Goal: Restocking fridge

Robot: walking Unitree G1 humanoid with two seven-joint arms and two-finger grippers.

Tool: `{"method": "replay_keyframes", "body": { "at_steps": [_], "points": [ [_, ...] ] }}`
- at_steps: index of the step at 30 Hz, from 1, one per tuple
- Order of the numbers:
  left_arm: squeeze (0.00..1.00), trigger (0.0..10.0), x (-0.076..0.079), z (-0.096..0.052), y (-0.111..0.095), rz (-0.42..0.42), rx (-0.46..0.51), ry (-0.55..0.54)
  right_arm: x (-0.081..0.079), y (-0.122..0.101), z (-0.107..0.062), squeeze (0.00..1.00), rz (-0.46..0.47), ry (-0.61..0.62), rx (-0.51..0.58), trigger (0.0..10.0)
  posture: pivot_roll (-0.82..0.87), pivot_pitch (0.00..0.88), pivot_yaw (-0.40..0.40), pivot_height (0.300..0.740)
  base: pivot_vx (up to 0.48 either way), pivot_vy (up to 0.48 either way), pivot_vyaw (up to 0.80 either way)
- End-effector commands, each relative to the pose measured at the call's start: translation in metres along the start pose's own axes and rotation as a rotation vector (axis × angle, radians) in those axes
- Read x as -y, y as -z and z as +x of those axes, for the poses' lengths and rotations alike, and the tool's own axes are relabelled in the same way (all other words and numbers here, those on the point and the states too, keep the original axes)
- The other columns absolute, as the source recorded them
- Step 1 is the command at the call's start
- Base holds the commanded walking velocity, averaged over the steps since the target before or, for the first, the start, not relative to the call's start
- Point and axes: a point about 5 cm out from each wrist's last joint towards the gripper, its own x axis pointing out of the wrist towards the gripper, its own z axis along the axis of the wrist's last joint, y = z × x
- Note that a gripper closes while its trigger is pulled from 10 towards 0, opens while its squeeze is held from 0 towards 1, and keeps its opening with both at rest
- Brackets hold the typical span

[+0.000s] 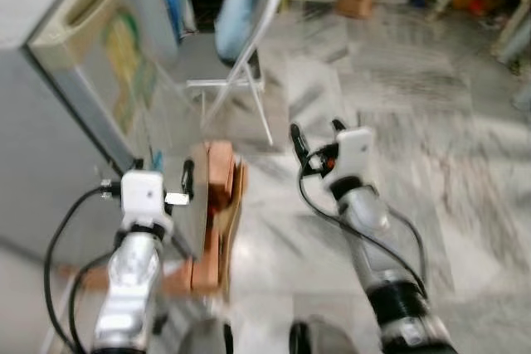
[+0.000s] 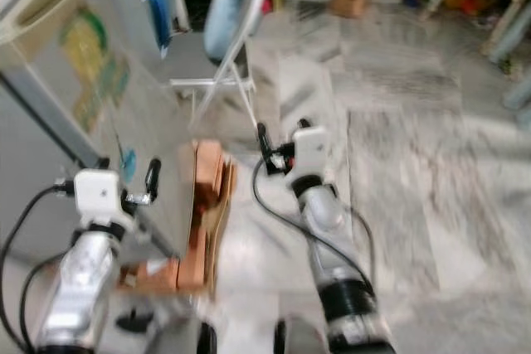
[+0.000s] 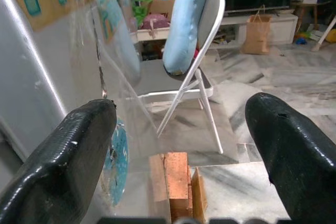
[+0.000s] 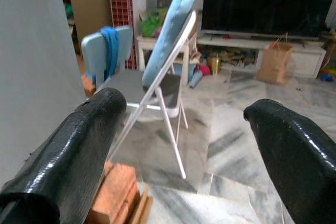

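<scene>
1. Both tools are released and empty: the left tool (image 1: 172,178) rides low near the fridge (image 1: 62,113), the right tool (image 1: 315,140) over the marble floor (image 1: 431,163) to its right.
2. Fridge stands at the left, door shut, just beside the left tool and slightly far of it.
3. Orange blocks (image 1: 217,205) lean at its foot; a folding chair (image 1: 245,39) with a blue cushion (image 3: 185,22) stands farther off.
4. Judged: approach is under way; square up to the door before reaching, keeping clear of the blocks.
</scene>
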Motion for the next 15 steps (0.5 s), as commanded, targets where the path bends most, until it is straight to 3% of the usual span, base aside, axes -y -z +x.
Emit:
{"method": "replay_keyframes", "body": {
  "at_steps": [1, 6, 10, 13, 15],
  "points": [
    [0.00, 10.0, -0.010, -0.002, 0.002, 0.024, -0.016, -0.040, -0.009, -0.004, 0.003, 0.00, 0.005, -0.035, 0.012, 10.0, 0.12, 0.080, 0.006, 0.740, 0.000, 0.000, 0.00],
    [0.00, 10.0, -0.018, 0.000, 0.002, 0.084, -0.020, -0.109, -0.004, 0.001, 0.003, 0.00, -0.026, -0.012, -0.030, 10.0, 0.11, 0.089, 0.007, 0.740, 0.000, 0.000, 0.00],
    [0.00, 10.0, -0.022, 0.004, 0.000, 0.074, -0.023, -0.109, 0.000, 0.001, 0.000, 0.00, -0.026, -0.012, -0.032, 10.0, 0.11, 0.096, 0.013, 0.740, 0.000, 0.000, 0.00],
    [0.00, 10.0, -0.027, 0.005, 0.004, 0.152, -0.052, -0.125, 0.001, 0.005, -0.003, 0.00, -0.015, -0.008, -0.056, 10.0, 0.11, 0.094, 0.014, 0.740, 0.000, 0.000, 0.00],
    [0.00, 10.0, -0.030, 0.008, 0.006, 0.120, -0.051, -0.135, 0.000, 0.007, -0.003, 0.00, -0.015, -0.009, -0.059, 10.0, 0.11, 0.094, 0.011, 0.740, 0.000, 0.000, 0.00]
  ]
}}
